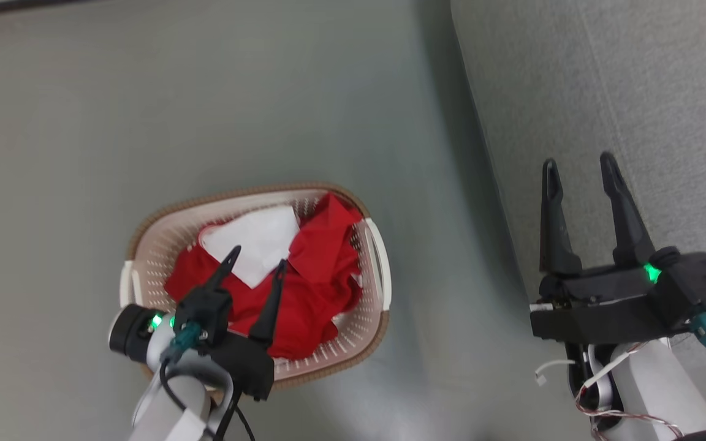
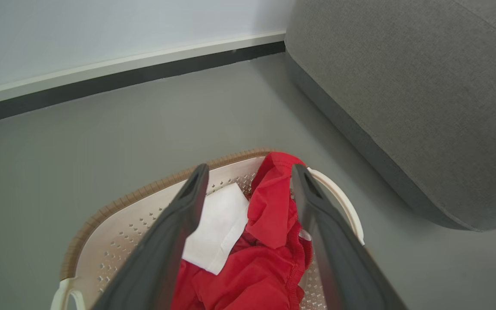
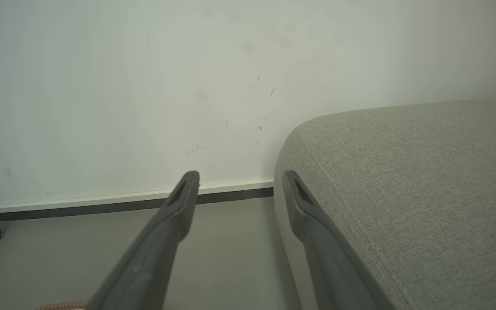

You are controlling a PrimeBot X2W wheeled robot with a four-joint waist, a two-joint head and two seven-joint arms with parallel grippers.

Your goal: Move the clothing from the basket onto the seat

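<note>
The left gripper point(image 1: 258, 257), jaws wide and empty, hangs over the red clothing point(image 1: 319, 275) heaped in the laundry basket point(image 1: 154, 248). The fabric looks soft and light, probably best pinched at a raised fold. Beyond, the right gripper point(image 1: 578, 160) stands spread, holding nothing, at the grey sofa point(image 1: 635, 92) edge.

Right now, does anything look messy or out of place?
A little. The red clothing lies crumpled in the basket, and one fold rides up to the rim on the side nearest the sofa. Nothing lies spilled on the floor.

No text, label, brand, number or sign can be read anywhere.
</note>
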